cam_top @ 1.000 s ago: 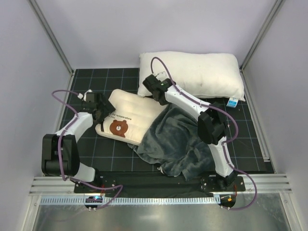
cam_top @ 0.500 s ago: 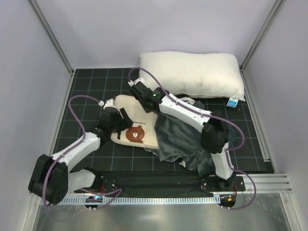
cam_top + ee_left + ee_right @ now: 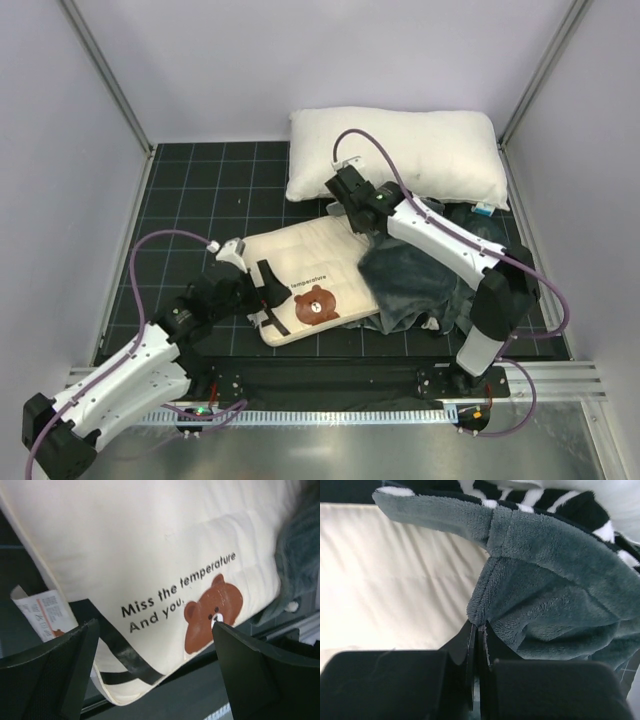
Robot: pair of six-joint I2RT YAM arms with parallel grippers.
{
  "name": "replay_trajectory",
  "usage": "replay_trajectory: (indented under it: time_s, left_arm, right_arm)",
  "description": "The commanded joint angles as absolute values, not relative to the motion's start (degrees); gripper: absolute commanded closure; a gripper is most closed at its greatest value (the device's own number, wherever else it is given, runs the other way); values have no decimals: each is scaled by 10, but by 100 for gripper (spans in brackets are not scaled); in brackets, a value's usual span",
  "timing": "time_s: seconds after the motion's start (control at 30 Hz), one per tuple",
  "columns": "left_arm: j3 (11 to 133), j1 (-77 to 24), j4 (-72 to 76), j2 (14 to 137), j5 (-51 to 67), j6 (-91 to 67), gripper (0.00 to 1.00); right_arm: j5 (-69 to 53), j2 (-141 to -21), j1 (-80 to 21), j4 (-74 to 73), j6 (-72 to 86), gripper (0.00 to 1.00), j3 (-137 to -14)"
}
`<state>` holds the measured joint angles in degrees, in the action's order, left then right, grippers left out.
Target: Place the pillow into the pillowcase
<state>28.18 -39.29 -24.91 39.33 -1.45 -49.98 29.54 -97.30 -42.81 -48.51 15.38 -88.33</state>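
**Two robot arms at a bear-print pillow and a plush pillowcase**

Seen from above, the cream pillow (image 3: 305, 262) lay flat on a black gridded mat (image 3: 200, 190). Its brown bear face and the words "Miss the temperature And you" sat at the end nearest the left gripper (image 3: 264, 290). That gripper hung over this end with its two fingers (image 3: 60, 665) spread wide and nothing pinched between them. In its wrist view, the bear and the lettering showed in the gap between the fingers. A black strap (image 3: 127, 657) crossed the pillow's corner close to the finger at the left of that view. A white printed label (image 3: 42, 611) stuck out just above that finger. Whether the fingers touched the pillow could not be told.

The right gripper (image 3: 479, 630) had its fingers pressed together on a fold of the grey plush pillowcase (image 3: 410, 285). Grey fabric bunched ahead and to the right of its fingertips, zebra stripes showed farther ahead, and the cream pillow lay to their left. A larger plain white pillow (image 3: 400, 150) lay beyond the right gripper.
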Motion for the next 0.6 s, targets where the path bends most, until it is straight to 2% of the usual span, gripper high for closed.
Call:
replay_trajectory:
  time_s: [0.0,0.33,0.53,0.57]
  left_arm:
    - [327,-381,-296,421,-119,-505,0]
    - [266,-226,-157,586,-85,-529,0]
    - [259,-216,-54,626,-38,-502,1]
    - [260,-215,-40,634,-11,-498,12]
  right_arm:
    - [291,-980,-435,-473,164,96,-875]
    - [276,-1078,-437,-490,155,96,-984]
    - [261,-1114,-439,-489,149,96,-1021]
    - [257,-1115,-440,-487,150,96,-1022]
